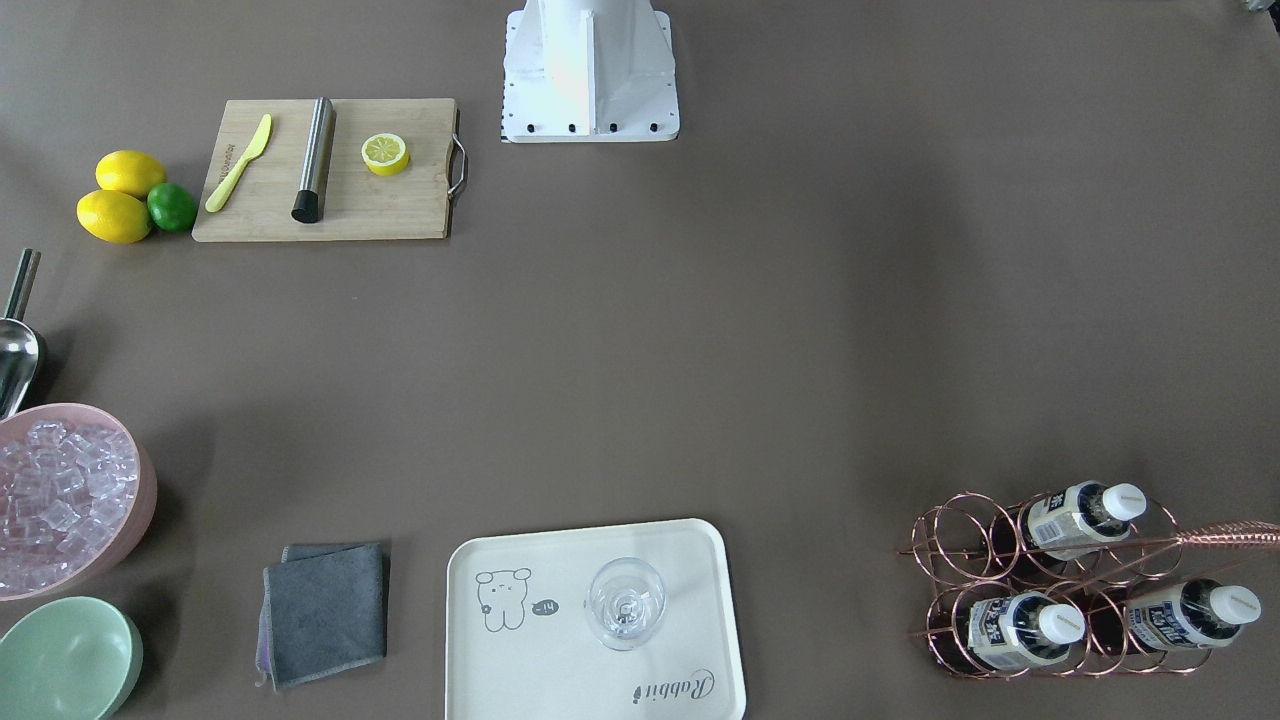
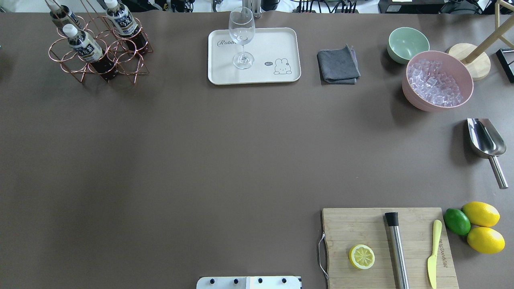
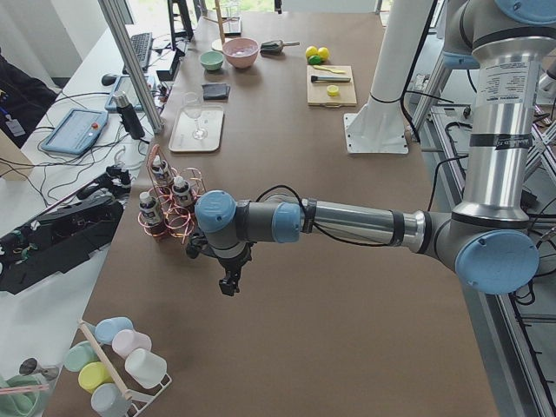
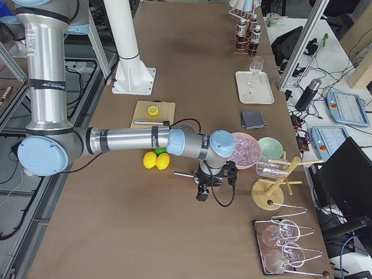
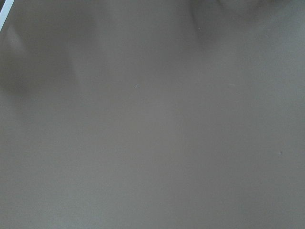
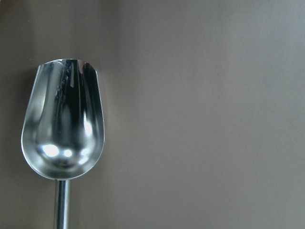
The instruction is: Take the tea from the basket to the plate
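Note:
Three tea bottles (image 1: 1080,515) (image 2: 84,46) with white caps stand in the rose-gold wire basket (image 1: 960,530) (image 2: 68,66) at the table's far left corner. The cream plate (image 1: 560,680) (image 2: 225,74) lies at the far edge's middle and carries an upright wine glass (image 1: 626,603) (image 2: 242,38). My left gripper (image 3: 230,285) shows only in the exterior left view, hanging above the table just short of the basket (image 3: 178,217); I cannot tell if it is open or shut. My right gripper (image 4: 201,195) shows only in the exterior right view, over the metal scoop (image 6: 62,124); I cannot tell if it is open or shut.
A grey cloth (image 2: 338,66), a mint bowl (image 2: 407,44) and a pink bowl of ice (image 2: 437,80) sit right of the plate. A cutting board (image 2: 387,247) with a half lemon, a steel rod and a yellow knife lies near right, with lemons and a lime (image 2: 478,224) beside it.

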You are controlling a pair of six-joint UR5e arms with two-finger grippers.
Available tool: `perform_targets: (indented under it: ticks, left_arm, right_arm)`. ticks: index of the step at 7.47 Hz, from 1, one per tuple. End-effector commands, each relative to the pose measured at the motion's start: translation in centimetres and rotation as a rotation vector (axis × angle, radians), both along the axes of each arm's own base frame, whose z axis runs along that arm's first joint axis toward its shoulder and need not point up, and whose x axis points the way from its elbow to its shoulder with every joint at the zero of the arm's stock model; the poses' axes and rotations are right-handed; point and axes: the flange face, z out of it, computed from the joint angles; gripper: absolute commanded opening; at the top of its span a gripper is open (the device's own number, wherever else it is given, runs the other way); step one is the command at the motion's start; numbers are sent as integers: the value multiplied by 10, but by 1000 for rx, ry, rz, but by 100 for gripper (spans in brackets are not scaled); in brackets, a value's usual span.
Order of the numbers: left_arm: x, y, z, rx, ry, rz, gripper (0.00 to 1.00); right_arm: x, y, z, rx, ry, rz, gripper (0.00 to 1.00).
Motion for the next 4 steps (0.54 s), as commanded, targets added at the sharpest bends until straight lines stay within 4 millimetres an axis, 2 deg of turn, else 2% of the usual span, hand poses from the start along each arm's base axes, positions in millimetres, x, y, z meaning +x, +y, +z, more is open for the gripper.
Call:
perform_targets:
  ticks: [1,4]
  left_arm:
    - [0,1,2,-4,0,1,98]
    - [0,1,1,-2,0,0,98]
  right_arm:
    - [1,0,0,0,-1,3,100]
    - [0,0,0,1,-1,0,100]
